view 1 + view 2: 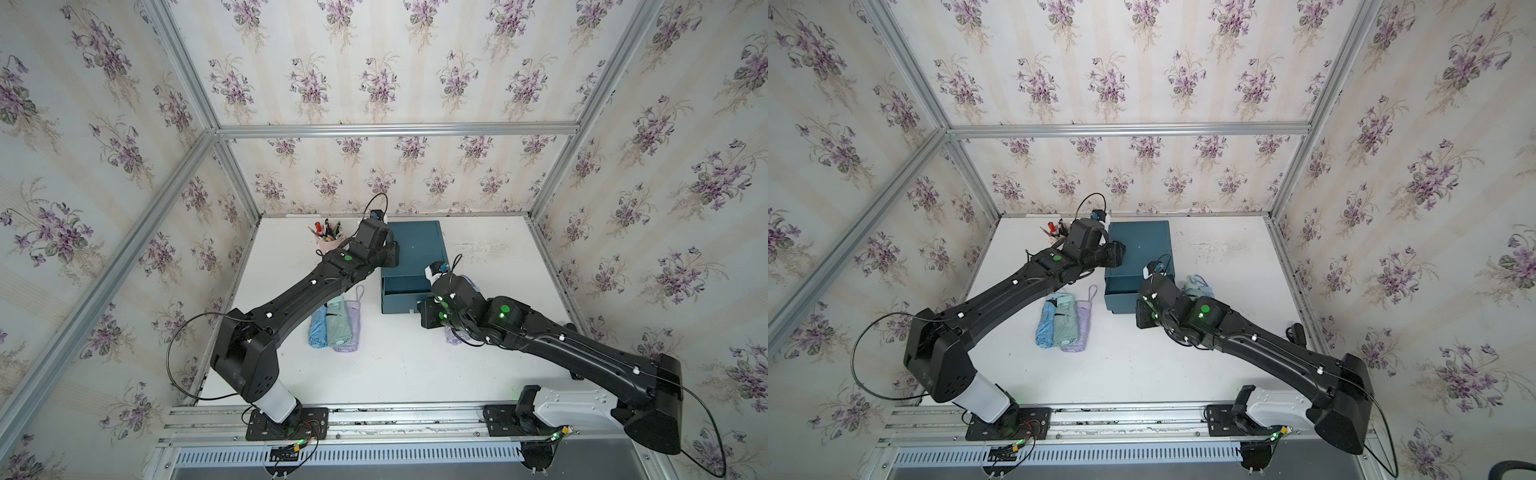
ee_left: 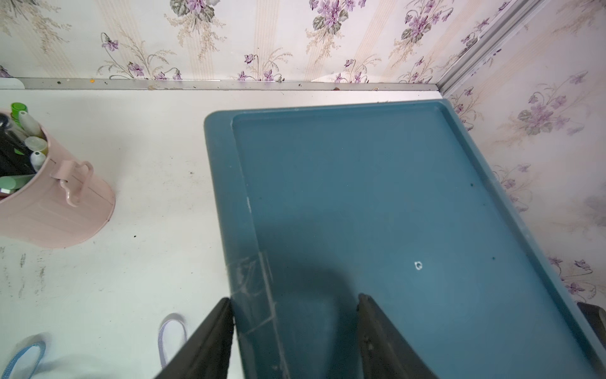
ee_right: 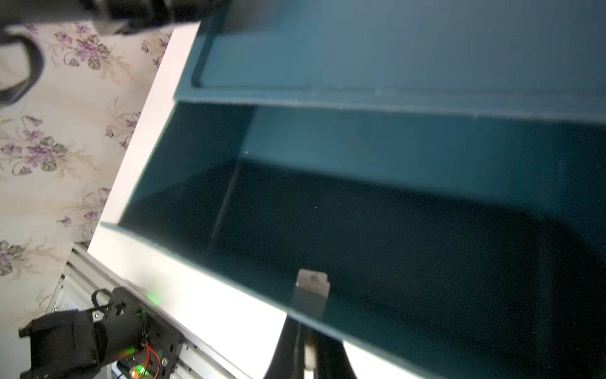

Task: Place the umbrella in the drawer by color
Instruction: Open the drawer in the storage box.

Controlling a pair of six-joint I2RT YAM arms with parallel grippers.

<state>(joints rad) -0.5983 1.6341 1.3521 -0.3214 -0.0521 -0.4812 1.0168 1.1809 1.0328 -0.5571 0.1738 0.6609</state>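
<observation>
A teal cabinet stands at the back of the table, its drawer pulled out toward the front. In the right wrist view the drawer's inside looks empty. My right gripper is shut on the small white handle tab at the drawer front. My left gripper is open over the cabinet's front left top edge, one finger beside the wall, the other above the top. Blue, green and lilac folded umbrellas lie side by side left of the drawer.
A pink cup of pens stands at the back left, close to my left wrist. Another green umbrella lies right of the drawer behind my right arm. A purple one shows under that arm. Walls enclose the table.
</observation>
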